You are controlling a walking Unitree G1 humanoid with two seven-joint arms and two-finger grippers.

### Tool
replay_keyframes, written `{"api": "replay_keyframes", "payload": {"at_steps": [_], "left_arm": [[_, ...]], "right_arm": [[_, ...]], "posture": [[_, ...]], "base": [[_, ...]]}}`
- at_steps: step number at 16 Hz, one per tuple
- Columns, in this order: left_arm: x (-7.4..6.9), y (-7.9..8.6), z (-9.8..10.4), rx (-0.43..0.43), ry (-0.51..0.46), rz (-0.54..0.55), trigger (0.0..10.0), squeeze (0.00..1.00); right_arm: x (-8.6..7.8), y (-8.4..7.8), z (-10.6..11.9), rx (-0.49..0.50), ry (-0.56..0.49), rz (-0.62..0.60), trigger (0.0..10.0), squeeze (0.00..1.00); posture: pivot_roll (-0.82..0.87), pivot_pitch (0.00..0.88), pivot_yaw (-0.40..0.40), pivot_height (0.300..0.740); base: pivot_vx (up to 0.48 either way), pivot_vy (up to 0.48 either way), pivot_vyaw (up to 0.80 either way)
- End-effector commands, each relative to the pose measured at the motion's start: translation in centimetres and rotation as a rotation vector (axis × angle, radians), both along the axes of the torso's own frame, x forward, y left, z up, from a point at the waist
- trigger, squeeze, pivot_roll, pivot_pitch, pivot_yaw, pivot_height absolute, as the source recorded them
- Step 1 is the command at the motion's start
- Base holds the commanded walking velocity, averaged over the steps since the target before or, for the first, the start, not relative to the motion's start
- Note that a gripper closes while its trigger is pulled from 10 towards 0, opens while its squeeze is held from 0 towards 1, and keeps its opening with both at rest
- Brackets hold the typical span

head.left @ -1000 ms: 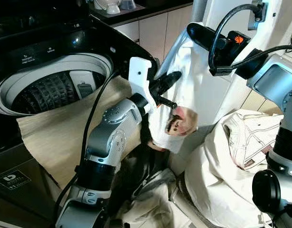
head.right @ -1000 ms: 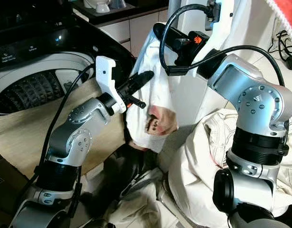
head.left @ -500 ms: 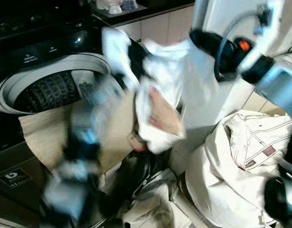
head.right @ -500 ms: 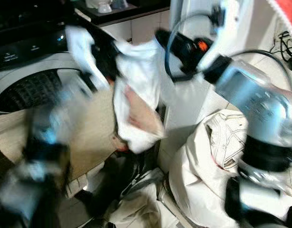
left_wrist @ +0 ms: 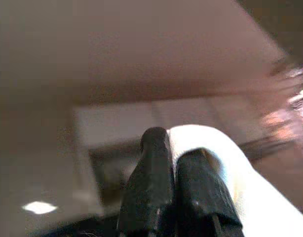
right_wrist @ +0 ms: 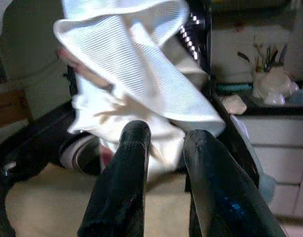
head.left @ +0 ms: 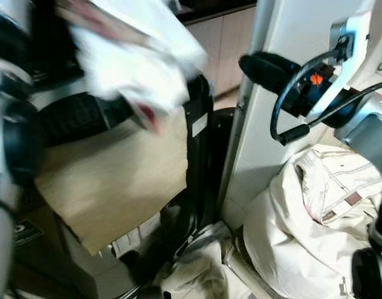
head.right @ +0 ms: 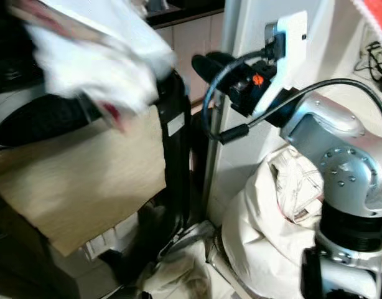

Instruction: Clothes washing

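Left tool [left_wrist: 173, 163] is pinching a fold of the white garment [head.left: 138, 59], fingers closed on the cloth, holding it up, blurred, above the washing machine [head.left: 79, 115] opening. Right tool [right_wrist: 164, 148] is hanging empty beside the white panel [head.left: 290, 25], fingers narrowly parted. Beige cloth [head.left: 116, 174] is draping over the washer front. Cream laundry bag [head.left: 309, 230] is sitting on the floor near the right arm.

Head views are evenly lit indoors, but the white garment [head.left: 132, 56] and left arm [head.left: 10, 131] smear with heavy motion blur. Left wrist view is dim, brownish and soft; right wrist view's brighter, fingers [right_wrist: 127, 187] out of focus.
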State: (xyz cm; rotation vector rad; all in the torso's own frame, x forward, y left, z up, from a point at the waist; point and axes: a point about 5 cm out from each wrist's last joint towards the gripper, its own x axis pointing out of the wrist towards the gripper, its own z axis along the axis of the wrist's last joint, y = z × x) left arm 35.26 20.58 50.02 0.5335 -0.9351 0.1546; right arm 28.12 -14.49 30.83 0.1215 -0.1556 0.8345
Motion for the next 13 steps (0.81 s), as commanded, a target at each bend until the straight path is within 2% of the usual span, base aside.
{"api": "replay_keyframes", "payload": {"at_steps": [1, 2, 3, 4, 5, 6, 7, 10, 11, 13], "left_arm": [[0.7, -0.4, -0.4, 0.057, 0.042, 0.059, 0.0, 0.00], [2.5, -0.5, -2.6, 0.113, 0.227, 0.084, 0.0, 0.00], [4.9, -0.4, -7.3, 0.115, 0.522, 0.050, 0.9, 0.00], [6.4, -0.4, -12.6, 0.115, 0.786, -0.002, 10.0, 0.00], [6.9, -0.1, -16.3, 0.160, 0.942, 0.026, 10.0, 0.00], [6.9, 0.2, -17.6, 0.167, 0.993, 0.037, 10.0, 0.00], [6.9, 0.4, -18.1, 0.147, 1.013, 0.031, 10.0, 1.00], [6.8, 1.4, -18.4, 0.122, 1.059, 0.056, 10.0, 1.00], [6.6, 2.5, -17.5, 0.125, 1.043, 0.144, 10.0, 1.00], [6.5, 2.9, -17.0, 0.118, 1.022, 0.166, 10.0, 1.00]], "right_arm": [[-0.3, 0.1, 1.0, 0.016, -0.050, -0.010, 10.0, 0.00], [-0.5, 0.5, 0.3, -0.004, -0.031, 0.003, 10.0, 0.00], [-0.7, 1.1, -1.1, -0.081, 0.014, 0.010, 10.0, 0.00], [-1.0, 1.6, -2.8, -0.198, 0.053, 0.022, 10.0, 0.00], [-1.4, 2.1, -4.0, -0.260, 0.078, 0.043, 10.0, 0.00], [-1.6, 2.4, -4.5, -0.270, 0.092, 0.058, 10.0, 0.00], [-1.8, 2.6, -4.7, -0.280, 0.097, 0.064, 10.0, 0.00], [-2.3, 3.0, -5.3, -0.318, 0.111, 0.087, 10.0, 0.00], [-2.1, 2.8, -5.5, -0.325, 0.110, 0.068, 10.0, 0.00], [-1.7, 2.5, -5.5, -0.320, 0.111, 0.027, 10.0, 0.00]], "posture": [[-0.05, 0.000, 0.054, 0.740], [-0.05, 0.000, 0.054, 0.740], [-0.05, 0.000, 0.050, 0.740], [-0.04, 0.000, 0.044, 0.740], [-0.04, 0.000, 0.044, 0.740], [-0.05, 0.000, 0.039, 0.740], [-0.05, 0.000, 0.038, 0.740], [-0.05, 0.000, 0.036, 0.740], [-0.05, 0.000, 0.036, 0.740], [-0.05, 0.000, 0.036, 0.740]], "base": [[0.000, 0.000, 0.00], [0.000, 0.000, 0.00], [0.000, 0.000, 0.00], [0.000, 0.000, 0.00], [0.000, 0.000, 0.00], [0.000, 0.000, 0.00], [0.000, 0.000, 0.00], [0.000, 0.000, 0.00], [0.000, 0.000, 0.00], [0.000, 0.000, 0.00]]}}
